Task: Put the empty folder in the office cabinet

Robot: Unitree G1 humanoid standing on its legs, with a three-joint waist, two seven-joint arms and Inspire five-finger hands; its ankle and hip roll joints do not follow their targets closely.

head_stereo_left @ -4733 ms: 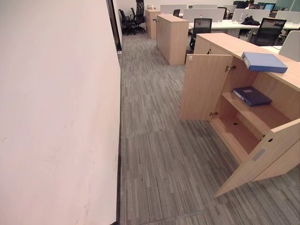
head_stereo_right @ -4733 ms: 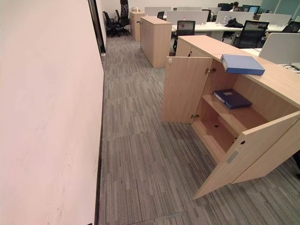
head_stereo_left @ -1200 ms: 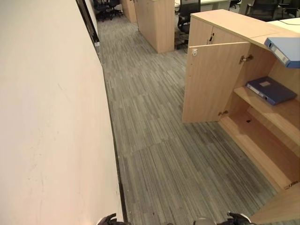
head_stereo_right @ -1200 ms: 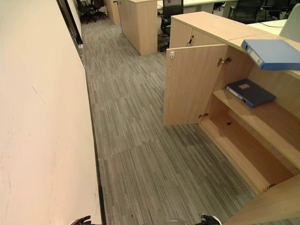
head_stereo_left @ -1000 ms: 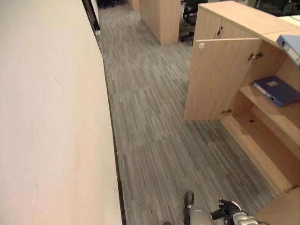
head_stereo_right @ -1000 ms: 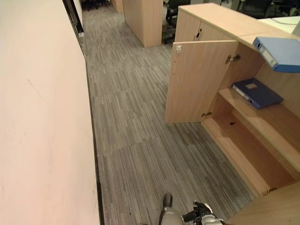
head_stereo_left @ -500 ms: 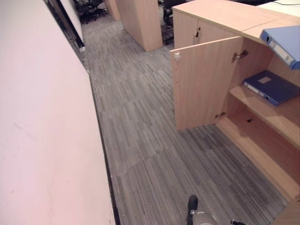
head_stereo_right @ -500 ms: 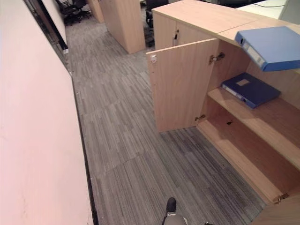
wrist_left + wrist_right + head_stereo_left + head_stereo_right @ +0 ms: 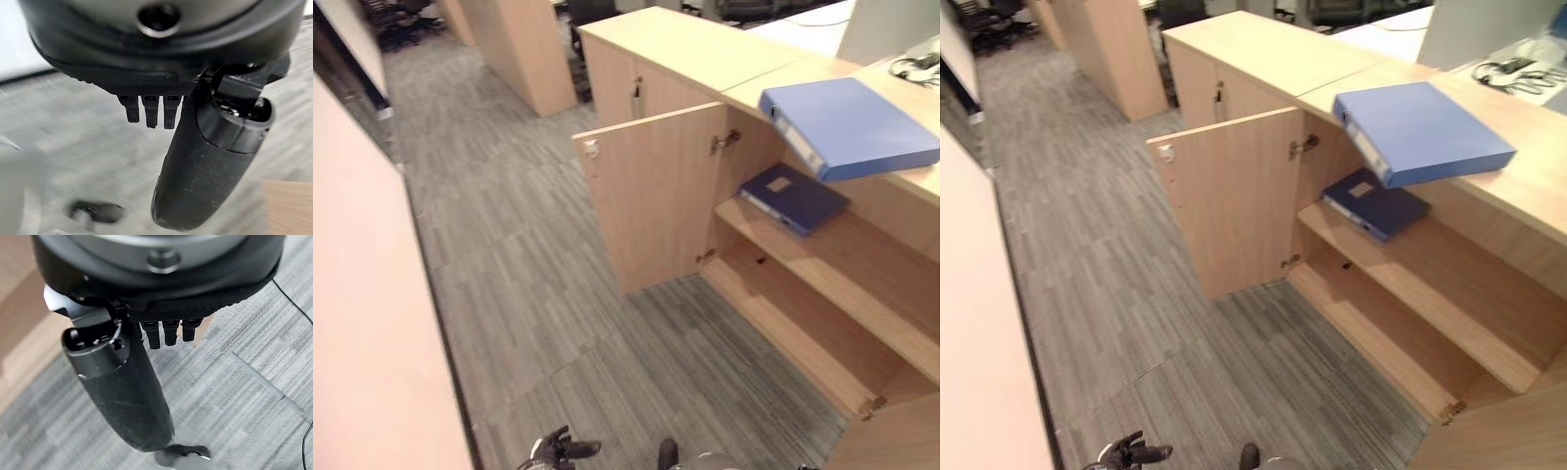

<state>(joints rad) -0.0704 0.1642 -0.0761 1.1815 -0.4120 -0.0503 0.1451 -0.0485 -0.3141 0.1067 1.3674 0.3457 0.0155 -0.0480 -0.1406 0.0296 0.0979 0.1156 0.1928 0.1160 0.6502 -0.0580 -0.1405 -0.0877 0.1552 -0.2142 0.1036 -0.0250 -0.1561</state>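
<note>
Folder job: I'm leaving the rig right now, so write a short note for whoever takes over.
Left hand is open, holding nothing. Right hand is open too, hanging over the carpet. The light blue folder lies on the cabinet top, one end jutting past the edge. A dark blue folder lies on the upper shelf. The cabinet door stands open. Done: nothing picked up. Left: approach, grasp the light blue folder, shelve it inside.
</note>
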